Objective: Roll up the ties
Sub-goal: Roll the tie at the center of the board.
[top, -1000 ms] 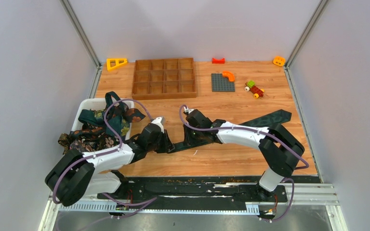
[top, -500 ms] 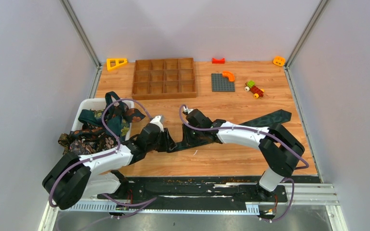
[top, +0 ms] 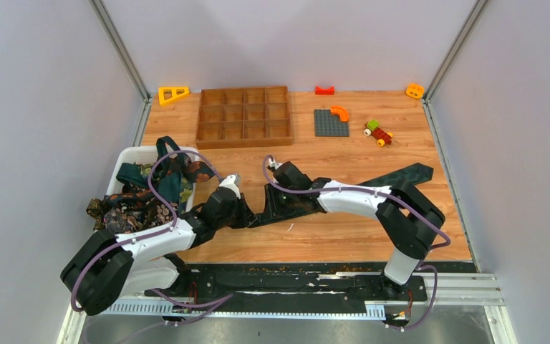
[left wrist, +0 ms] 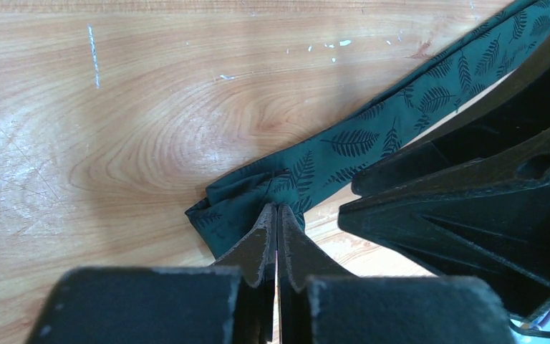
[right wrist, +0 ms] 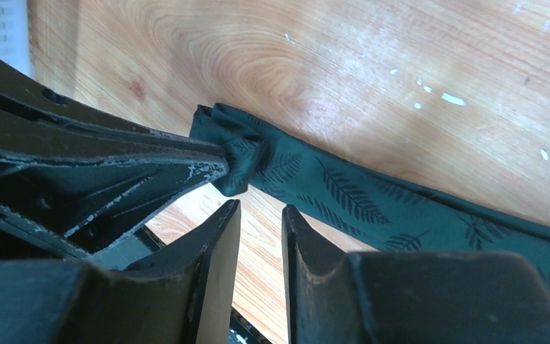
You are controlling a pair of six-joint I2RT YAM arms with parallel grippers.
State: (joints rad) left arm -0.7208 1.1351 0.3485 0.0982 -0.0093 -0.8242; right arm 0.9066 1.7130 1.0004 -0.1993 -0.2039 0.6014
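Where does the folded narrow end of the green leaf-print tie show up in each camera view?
Left wrist: folded end, just left of centre, pinched by the left gripper.
Right wrist: upper left of centre.
Top external: near the centre, hidden at that gripper's tip; the tie trails right.
Shared landmark: the left gripper shut on the fold.

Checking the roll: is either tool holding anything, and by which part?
The left tool pinches the green tie at its folded end; right tool holds nothing.
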